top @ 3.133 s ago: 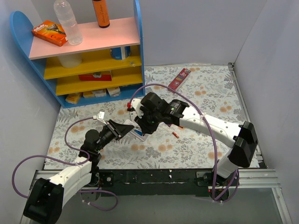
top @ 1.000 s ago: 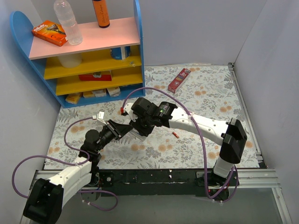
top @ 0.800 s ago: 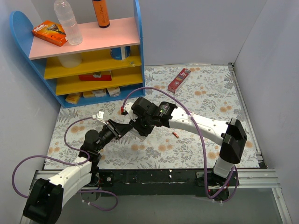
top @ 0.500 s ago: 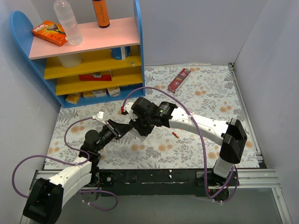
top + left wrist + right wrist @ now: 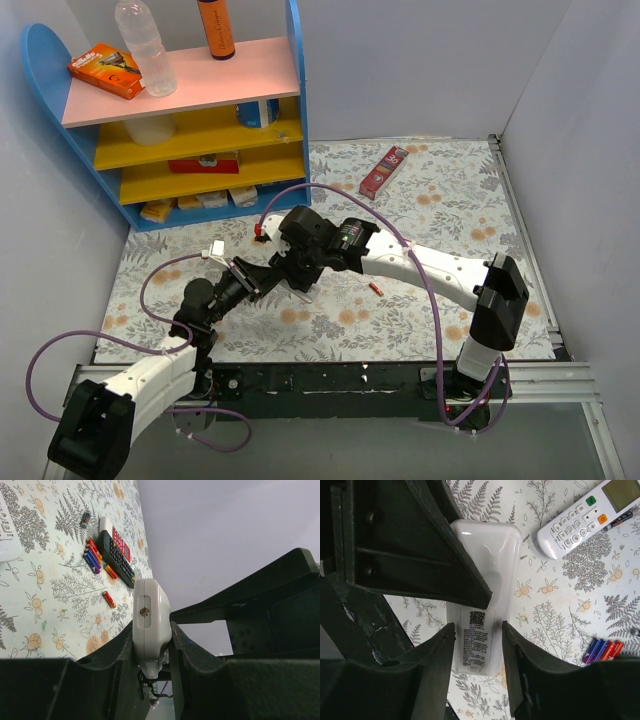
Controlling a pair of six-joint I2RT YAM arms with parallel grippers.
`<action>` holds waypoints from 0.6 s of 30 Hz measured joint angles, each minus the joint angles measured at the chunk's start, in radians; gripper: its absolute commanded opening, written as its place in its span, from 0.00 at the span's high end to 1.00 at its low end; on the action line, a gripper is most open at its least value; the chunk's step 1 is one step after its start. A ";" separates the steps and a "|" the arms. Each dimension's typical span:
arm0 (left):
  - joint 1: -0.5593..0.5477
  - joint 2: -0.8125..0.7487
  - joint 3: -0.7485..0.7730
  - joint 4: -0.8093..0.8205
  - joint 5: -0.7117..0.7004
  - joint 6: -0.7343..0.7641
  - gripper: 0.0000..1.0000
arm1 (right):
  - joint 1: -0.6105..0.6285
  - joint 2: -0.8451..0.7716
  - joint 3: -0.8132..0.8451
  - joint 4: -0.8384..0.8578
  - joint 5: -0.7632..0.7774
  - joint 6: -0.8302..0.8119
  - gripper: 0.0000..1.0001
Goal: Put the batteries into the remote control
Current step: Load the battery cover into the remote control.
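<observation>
My left gripper (image 5: 151, 630) is shut on a slim white remote (image 5: 149, 622) and holds it edge-on above the mat. In the right wrist view this remote (image 5: 485, 605) shows its back with a printed label. My right gripper (image 5: 477, 630) is opening around its label end, a finger at each side. In the top view the two grippers (image 5: 258, 278) (image 5: 293, 272) meet and hide it. A second white remote (image 5: 590, 517) with buttons and a small screen lies on the mat. Several red and blue batteries (image 5: 602, 650) lie together, also seen in the left wrist view (image 5: 92, 560).
A black remote (image 5: 116, 559) and a red-and-white remote (image 5: 112, 532) lie side by side by the batteries. Loose red battery (image 5: 375, 288) on the mat, red box (image 5: 384, 170) behind. Blue shelf unit (image 5: 180, 110) stands far left. Grey walls close in.
About three seconds ago my right gripper was further right; it has moved left onto the remote held by my left gripper. Over the last second the right one shifted slightly left.
</observation>
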 measured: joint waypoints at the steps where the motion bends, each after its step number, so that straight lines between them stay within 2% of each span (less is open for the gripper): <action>1: -0.001 0.000 0.000 -0.001 0.001 -0.004 1.00 | 0.000 0.000 0.000 0.005 -0.002 0.000 0.47; 8: -0.004 0.000 0.000 -0.003 0.000 -0.020 1.00 | -0.002 -0.061 -0.042 0.048 -0.001 0.005 0.39; 18: -0.004 -0.026 0.000 0.072 0.018 -0.028 1.00 | -0.095 -0.356 -0.355 0.296 -0.120 0.120 0.34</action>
